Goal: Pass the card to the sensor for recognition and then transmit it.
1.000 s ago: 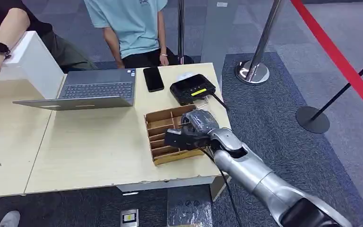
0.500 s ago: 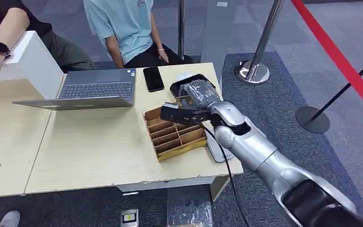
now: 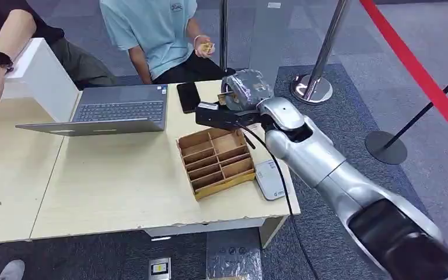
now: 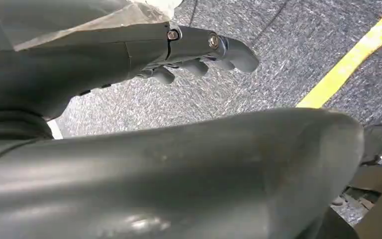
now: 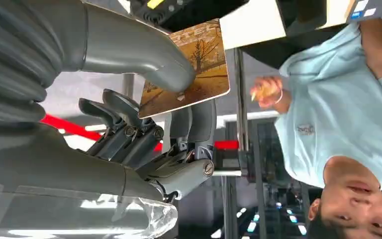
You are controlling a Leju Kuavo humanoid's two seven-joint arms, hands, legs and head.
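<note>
Now we hold the card [image 5: 189, 69] in our right hand [image 3: 240, 96], hovering above the black sensor [image 5: 179, 11]. Next, we judge, it must pass onward to the seated person. Our left hand [image 4: 194, 55] hangs loose, holding nothing.

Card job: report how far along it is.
Done: the card is out of the cardboard organizer, pinched in the right hand. In hand: that hand holds it above the black sensor at the table's far edge. Left: whether it has been read cannot be told; the handover to the seated person remains.
</note>
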